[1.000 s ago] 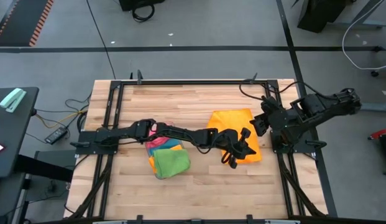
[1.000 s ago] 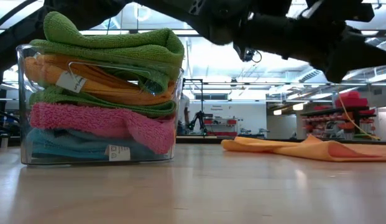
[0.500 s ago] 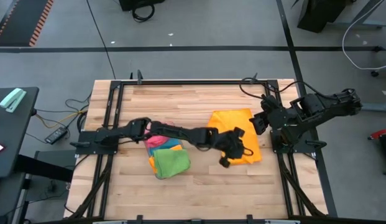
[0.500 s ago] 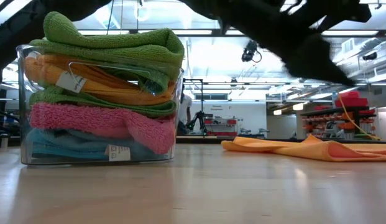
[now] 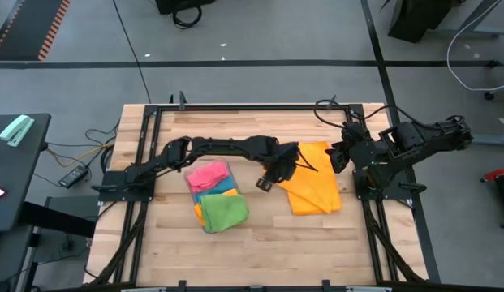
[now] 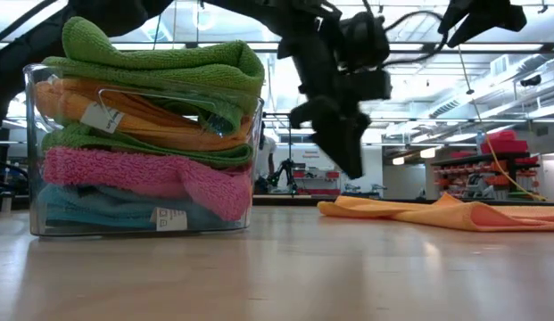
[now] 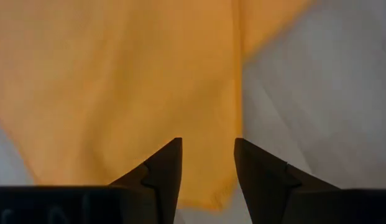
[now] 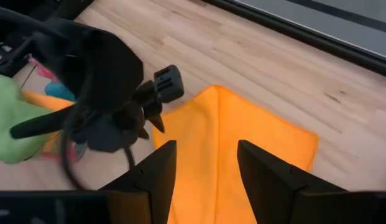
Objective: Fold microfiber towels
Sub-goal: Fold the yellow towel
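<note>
The orange towel is lying flat to the right of the tray (itself stacked with folded towels), its long axis running front to back. The left gripper is hovering released at its left edge; the right gripper is waiting agape beyond it.

Clear plastic tray on wooden table; grey floor around.

Even bright overhead light; soft shadows on desk. Low view backlit by ceiling strips, arm silhouetted, motion-blurred. Left wrist view blurry.
</note>
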You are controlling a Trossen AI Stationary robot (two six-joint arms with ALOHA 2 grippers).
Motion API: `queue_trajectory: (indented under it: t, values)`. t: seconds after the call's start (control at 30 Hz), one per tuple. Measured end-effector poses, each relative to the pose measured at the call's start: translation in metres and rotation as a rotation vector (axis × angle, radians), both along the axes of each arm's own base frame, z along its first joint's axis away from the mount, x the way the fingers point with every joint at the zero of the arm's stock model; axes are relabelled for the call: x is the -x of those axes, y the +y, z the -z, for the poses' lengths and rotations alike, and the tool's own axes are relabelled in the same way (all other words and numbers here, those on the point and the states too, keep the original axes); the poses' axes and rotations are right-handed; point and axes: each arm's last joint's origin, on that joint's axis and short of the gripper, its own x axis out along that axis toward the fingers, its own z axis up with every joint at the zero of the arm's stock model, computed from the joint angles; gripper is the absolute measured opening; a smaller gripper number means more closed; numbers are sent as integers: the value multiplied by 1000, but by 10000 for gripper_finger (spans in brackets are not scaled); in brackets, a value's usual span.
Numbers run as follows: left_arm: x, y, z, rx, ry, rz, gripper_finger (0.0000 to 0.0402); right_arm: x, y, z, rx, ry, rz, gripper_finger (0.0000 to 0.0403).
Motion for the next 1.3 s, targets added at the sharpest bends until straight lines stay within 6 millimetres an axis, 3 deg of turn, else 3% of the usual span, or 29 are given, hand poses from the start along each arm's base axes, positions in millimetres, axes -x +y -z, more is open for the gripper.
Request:
queue_trajectory:
  t: [0.33, 0.53, 0.97, 1.3]
  values:
    - [8, 8, 3, 4, 81, 1, 127, 0, -1, -1, 31, -9, 11, 180]
    - [7, 9, 26, -3, 152, -78, 122, -2, -1, -2, 45, -31, 24, 180]
    - [10, 9, 45, -29, 251, -78, 183, -3, -1, -3, 42, -44, 23, 180]
    - [12, 9, 45, -31, 266, -75, 129, -3, -1, -3, 49, -43, 16, 180]
